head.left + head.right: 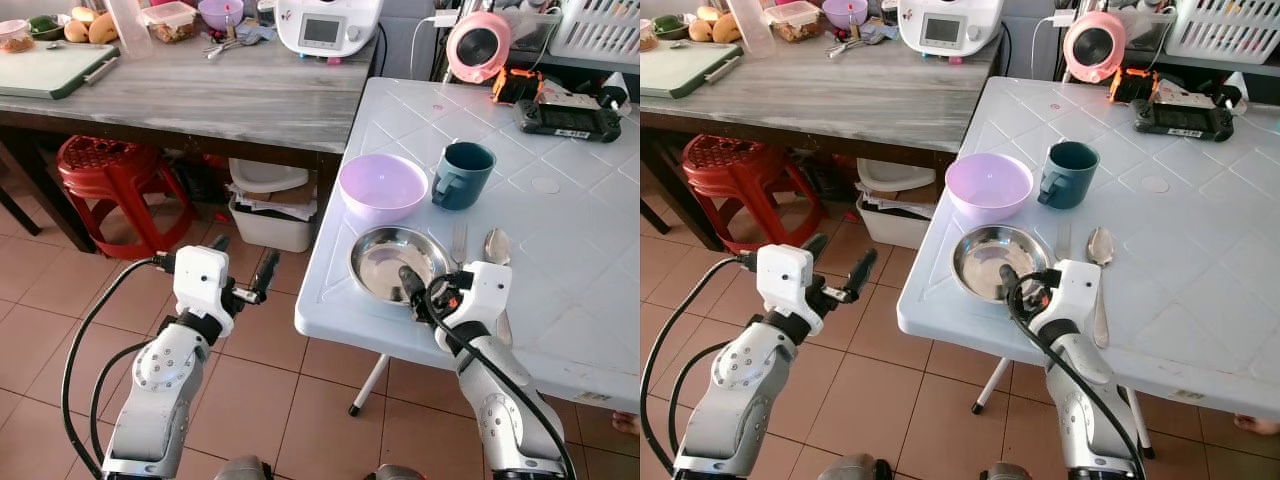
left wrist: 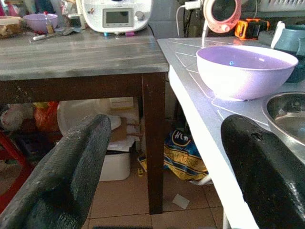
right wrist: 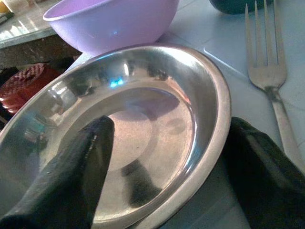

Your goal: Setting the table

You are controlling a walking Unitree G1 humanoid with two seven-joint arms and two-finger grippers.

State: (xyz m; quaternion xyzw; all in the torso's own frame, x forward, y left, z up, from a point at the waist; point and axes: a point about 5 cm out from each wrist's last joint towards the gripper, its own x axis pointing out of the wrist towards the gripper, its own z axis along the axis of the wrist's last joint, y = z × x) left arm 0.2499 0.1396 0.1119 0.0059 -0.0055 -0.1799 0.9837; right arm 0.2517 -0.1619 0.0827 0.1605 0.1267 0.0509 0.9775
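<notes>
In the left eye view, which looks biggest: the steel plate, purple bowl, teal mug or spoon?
1. Steel plate and purple bowl: about alike; the plate is nearer, so unsure.
2. Teal mug.
3. Spoon: long but thin, partly hidden.

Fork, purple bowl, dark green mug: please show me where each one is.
fork [image 3: 267, 71], right wrist view, base of the tines.
purple bowl [image 1: 382, 186], left eye view, inside of the bowl.
dark green mug [image 1: 466, 178], left eye view, outer side wall.

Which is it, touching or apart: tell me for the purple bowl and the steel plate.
Cannot tell. In the left eye view the purple bowl and the steel plate sit very close, and the right wrist view shows the bowl behind the plate's rim without showing contact.
</notes>
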